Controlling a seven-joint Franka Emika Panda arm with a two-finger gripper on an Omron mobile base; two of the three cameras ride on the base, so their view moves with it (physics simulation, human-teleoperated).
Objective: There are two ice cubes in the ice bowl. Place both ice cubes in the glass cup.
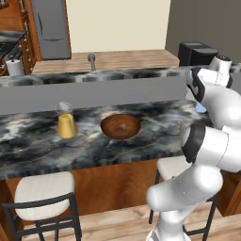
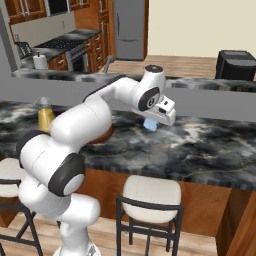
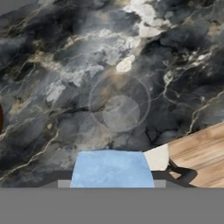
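Observation:
My gripper (image 2: 151,123) hangs over the dark marble counter (image 1: 155,129), to the right of the ice bowl, and is shut on a pale blue ice cube (image 2: 150,125). The cube (image 3: 111,168) sits between the jaws at the bottom of the hand view, and a corner of it (image 1: 201,108) pokes out past the arm. The ice bowl (image 1: 120,126), round and reddish-brown, stands mid-counter with a small pale speck (image 1: 123,125) in its middle. A carafe, yellow-orange below and clear above, stands left of the bowl, far from the gripper. The arm hides most of the bowl (image 2: 103,135) in the right base view.
The glass cup, a faint round translucent outline (image 3: 119,104), stands on the counter straight below the hand. White-seated stools (image 1: 44,188) (image 2: 151,192) stand in front of the counter. A raised grey ledge (image 1: 94,89) runs behind it, with a black appliance (image 1: 196,52) at the far right.

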